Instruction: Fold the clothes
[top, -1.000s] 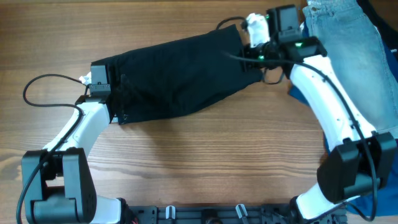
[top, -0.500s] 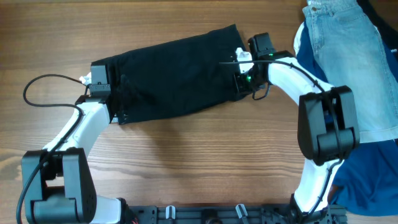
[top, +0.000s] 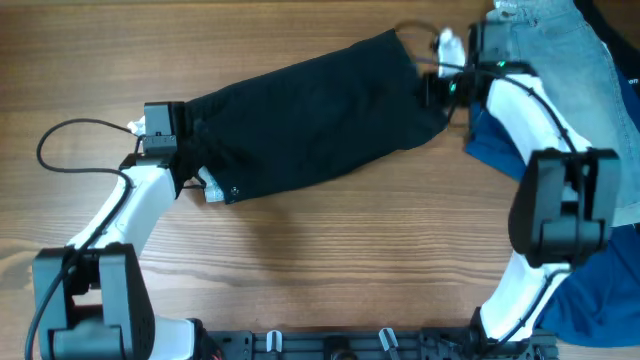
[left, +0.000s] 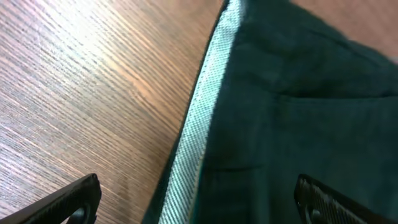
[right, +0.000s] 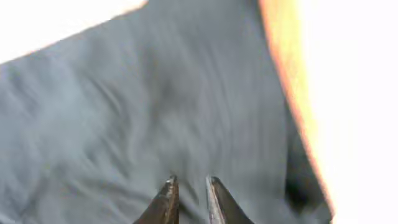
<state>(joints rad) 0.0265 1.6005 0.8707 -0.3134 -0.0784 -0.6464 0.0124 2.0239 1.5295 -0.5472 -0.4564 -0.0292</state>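
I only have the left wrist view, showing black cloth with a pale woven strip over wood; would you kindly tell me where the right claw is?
Observer: Overhead, the right claw sits at the far right end of the black shorts.
Operator: Thank you; is it closed?
Observer: Its wrist view shows the fingertips almost together on the dark cloth, apparently pinching it.
Operator: Anything beside it?
Observer: Light-blue denim shorts lie just right of it, over a royal-blue garment.

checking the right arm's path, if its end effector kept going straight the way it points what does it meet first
The black shorts. In the right wrist view, fabric fills everything ahead of the right end effector. Depth is unclear, so contact may be very near.
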